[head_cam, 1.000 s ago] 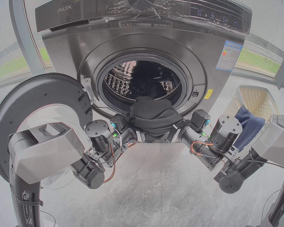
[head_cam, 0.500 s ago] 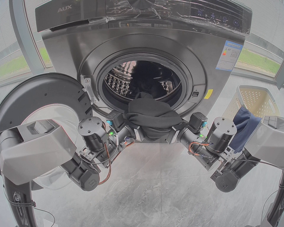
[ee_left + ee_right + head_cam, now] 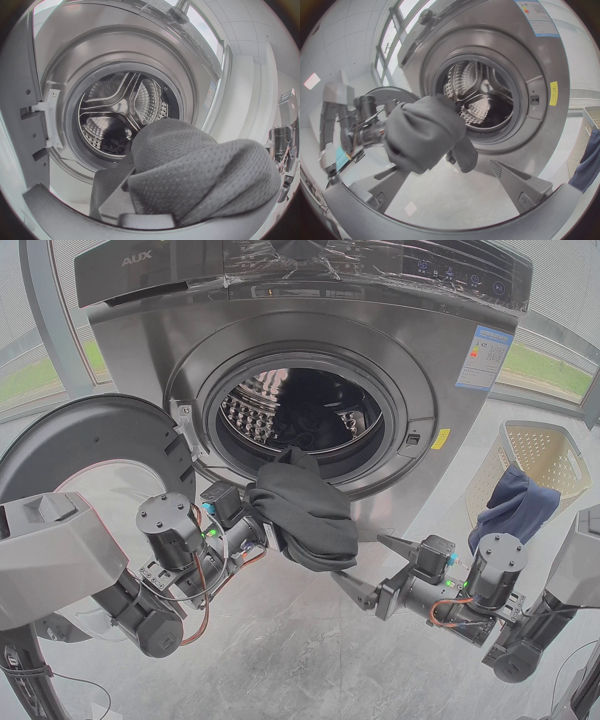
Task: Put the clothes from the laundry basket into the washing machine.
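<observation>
Your left gripper (image 3: 265,532) pinches the black garment (image 3: 306,521), bunched just below the washing machine's drum opening (image 3: 300,412), while the right gripper (image 3: 357,557) is spread empty nearby (a one-sided hold), so a loose fold could snag there or drop. Below is smooth grey floor tile (image 3: 300,646); the laundry basket (image 3: 550,452) stands to the right, with windows (image 3: 550,365) behind.

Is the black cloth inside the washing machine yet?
Out. The cloth hangs from the left gripper, outside the washer, in front of the rim under its round opening.
</observation>
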You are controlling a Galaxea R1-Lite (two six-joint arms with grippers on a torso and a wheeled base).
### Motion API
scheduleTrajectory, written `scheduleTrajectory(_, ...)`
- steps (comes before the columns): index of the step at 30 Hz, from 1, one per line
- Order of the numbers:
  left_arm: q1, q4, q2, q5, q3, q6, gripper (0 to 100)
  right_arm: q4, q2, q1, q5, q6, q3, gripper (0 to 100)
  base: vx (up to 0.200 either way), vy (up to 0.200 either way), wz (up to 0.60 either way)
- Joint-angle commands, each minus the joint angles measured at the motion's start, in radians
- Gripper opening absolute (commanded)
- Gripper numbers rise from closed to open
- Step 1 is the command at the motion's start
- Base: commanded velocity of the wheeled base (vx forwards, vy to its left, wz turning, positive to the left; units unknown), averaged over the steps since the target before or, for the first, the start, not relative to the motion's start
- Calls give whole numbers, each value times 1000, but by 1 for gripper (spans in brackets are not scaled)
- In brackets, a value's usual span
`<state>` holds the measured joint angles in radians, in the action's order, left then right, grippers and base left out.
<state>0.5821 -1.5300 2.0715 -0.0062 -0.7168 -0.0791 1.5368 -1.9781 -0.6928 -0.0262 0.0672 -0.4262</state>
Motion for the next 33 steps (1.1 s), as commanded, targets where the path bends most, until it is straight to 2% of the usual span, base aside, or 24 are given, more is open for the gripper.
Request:
scheduleTrajectory(1, -7, -2, -36, 0, 51, -14, 0, 5, 64, -27, -34, -18, 101, 100, 0, 0, 0)
scheduleTrajectory(7, -5, -1, -48, 0, 99, -21, 0, 6, 70, 29, -38, -40, 181, 100, 0, 0, 0)
scheduleTrajectory(8, -5, -13, -56, -3, 129, -21, 0, 6, 70, 56, -51, -46, 190, 100, 0, 0, 0)
scheduleTrajectory(14, -2, -13, -163, -20, 266, -36, 0, 6, 62, 122, -57, -46, 172, 100, 0, 0, 0)
scheduleTrajectory(17, -5, -15, -206, -21, 327, -42, 0, 6, 61, 122, -51, -43, 156, 100, 0, 0, 0)
scheduleTrajectory(18, -7, -15, -226, -25, 347, -54, 0, 6, 61, 119, -46, -41, 149, 100, 0, 0, 0)
scheduleTrajectory(19, -7, -15, -226, -25, 347, -54, 0, 6, 61, 119, -46, -41, 149, 100, 0, 0, 0)
scheduleTrajectory(21, -7, -15, -260, -32, 364, -110, 0, 5, 62, 107, -17, -37, 133, 100, 0, 0, 0)
scheduleTrajectory(24, 2, -15, -269, -32, 361, -108, 0, 5, 59, 105, 2, -33, 127, 100, 0, 0, 0)
scheduleTrajectory(33, 21, -15, -278, -23, 362, -105, 0, 5, 58, 119, 6, -18, 121, 100, 0, 0, 0)
